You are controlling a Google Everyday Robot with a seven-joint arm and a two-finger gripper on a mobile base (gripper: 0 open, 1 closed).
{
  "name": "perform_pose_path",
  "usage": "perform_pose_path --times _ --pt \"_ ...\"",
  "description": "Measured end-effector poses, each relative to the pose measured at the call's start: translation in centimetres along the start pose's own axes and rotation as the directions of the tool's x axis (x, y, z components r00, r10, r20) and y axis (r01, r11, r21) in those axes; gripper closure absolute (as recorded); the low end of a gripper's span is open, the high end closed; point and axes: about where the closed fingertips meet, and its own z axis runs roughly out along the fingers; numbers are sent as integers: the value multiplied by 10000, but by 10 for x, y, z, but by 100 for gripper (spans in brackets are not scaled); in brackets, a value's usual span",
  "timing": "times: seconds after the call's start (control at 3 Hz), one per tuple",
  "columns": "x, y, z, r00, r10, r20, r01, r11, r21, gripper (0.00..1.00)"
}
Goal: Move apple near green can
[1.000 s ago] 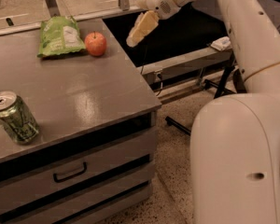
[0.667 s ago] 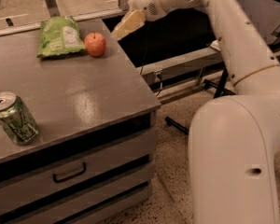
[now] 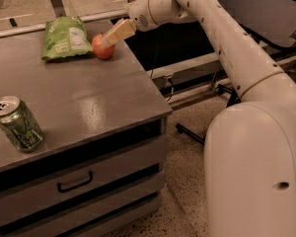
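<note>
Here, gripper [image 3: 107, 40] at the apple [image 3: 101, 49].

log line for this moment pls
tool: at apple, contact unclear | apple: far side, beside chip bag | green can: near left, upright, apart | move: not done

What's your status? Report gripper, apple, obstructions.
Gripper at apple, upper right side, far end of cabinet. Apple on the surface beside chip bag. Upright green can at near-left corner. Bag may crowd the route.
</note>
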Motion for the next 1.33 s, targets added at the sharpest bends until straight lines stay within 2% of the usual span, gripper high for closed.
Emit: perform_pose_path --times 0.33,0.67,1.33 --pt "1 3 9 10000 -27 88 28 9999 -168 0" --pt "9 2 33 9993 -102 356 110 9997 -204 0" --pt "37 -2 68 9964 132 840 -149 9997 201 0"
